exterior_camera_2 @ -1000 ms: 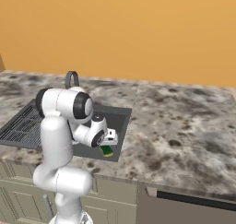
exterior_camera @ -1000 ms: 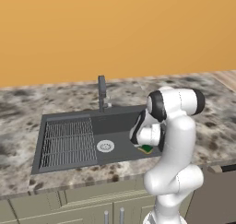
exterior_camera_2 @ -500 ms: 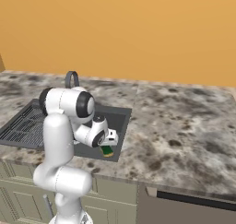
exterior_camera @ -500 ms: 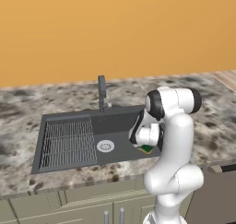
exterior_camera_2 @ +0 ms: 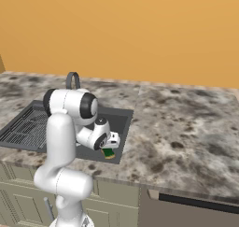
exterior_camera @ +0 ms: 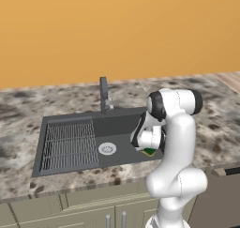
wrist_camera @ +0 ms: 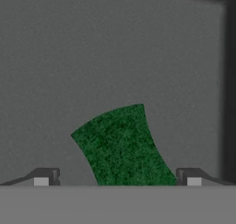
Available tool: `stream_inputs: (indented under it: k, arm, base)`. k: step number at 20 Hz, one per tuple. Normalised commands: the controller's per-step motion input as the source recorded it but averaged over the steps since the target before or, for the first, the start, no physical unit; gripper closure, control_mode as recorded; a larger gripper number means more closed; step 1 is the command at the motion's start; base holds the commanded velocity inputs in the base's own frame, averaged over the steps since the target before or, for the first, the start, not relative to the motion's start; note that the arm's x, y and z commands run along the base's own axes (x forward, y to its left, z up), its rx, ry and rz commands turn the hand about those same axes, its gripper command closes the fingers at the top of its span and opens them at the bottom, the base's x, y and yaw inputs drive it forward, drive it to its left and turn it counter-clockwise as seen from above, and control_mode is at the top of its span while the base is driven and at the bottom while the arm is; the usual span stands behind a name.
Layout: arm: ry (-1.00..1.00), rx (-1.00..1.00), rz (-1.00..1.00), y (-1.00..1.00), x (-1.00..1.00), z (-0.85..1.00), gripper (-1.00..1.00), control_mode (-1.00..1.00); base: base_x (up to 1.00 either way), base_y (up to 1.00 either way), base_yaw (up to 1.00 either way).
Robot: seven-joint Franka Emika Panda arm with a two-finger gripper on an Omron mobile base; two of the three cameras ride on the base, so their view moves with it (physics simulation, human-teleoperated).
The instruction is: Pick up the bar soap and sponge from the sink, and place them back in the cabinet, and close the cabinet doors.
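The sponge, dark green on top with a yellow layer, lies on the floor of the dark grey sink near its front right corner. It also shows as a small green and yellow block, the sponge, just under my hand. My gripper hangs open right over it, one fingertip on each side and neither touching it. The bar soap is out of view; the cabinet and the cabinet doors are in view.
A ribbed draining rack fills the sink's left half, with a round silver drain beside it and a dark faucet behind. Speckled stone counter surrounds the sink. Low cupboard fronts run below.
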Motion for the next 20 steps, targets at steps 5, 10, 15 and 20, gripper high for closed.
stream_inputs:
  k: [5,10,15,20]
  arm:
    - [0.00,0.00,0.03,-0.07,0.10,-0.09,-1.00,-1.00]
    - [0.03,0.00,0.07,-0.03,0.02,-0.06,-1.00,-1.00]
    - [0.05,0.00,0.08,0.00,0.00,-0.05,-1.00,-1.00]
    - [0.03,0.00,0.06,0.00,0.00,-0.04,-1.00,-1.00]
  base:
    - [0.00,0.00,0.00]
    - [0.00,0.00,0.00]
    - [0.00,0.00,0.00]
    - [0.00,0.00,0.00]
